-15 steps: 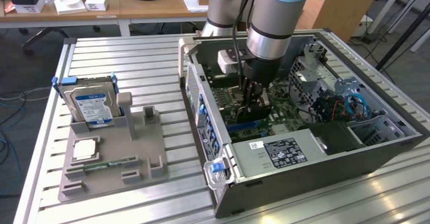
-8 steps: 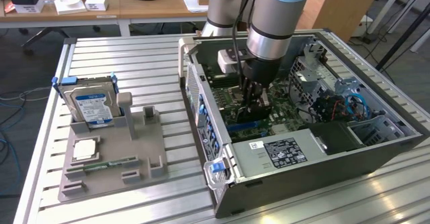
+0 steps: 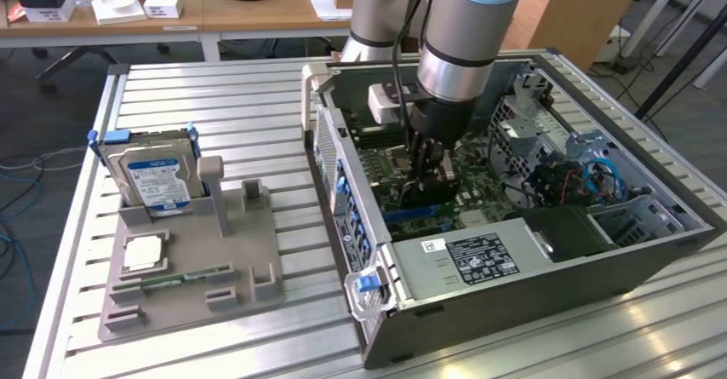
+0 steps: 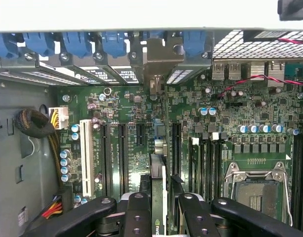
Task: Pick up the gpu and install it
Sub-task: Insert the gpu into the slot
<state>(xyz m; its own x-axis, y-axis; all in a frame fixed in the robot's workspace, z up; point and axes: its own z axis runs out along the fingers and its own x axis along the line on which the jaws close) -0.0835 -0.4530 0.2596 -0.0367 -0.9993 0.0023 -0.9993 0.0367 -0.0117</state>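
My gripper (image 3: 430, 168) reaches down into the open computer case (image 3: 340, 192) and is shut on the gpu (image 3: 423, 193), a thin dark card held on edge just above the green motherboard (image 3: 477, 183). In the wrist view the gripper (image 4: 160, 202) has its black fingers (image 4: 136, 212) on either side of the gpu (image 4: 158, 173), which I see edge-on. The card's silvery bracket (image 4: 160, 57) stands at the row of rear slot openings with blue clips. The card runs along the line of the blue expansion slot (image 4: 158, 131) between the black slots.
A silver hard drive (image 3: 157, 179) and a green memory stick (image 3: 170, 278) sit in a grey fixture (image 3: 244, 251) at the exterior view's left. Inside the case are a power supply (image 3: 477, 260), a CPU socket (image 4: 255, 190), cable bundles (image 4: 35, 123) and drive cages (image 3: 636, 217).
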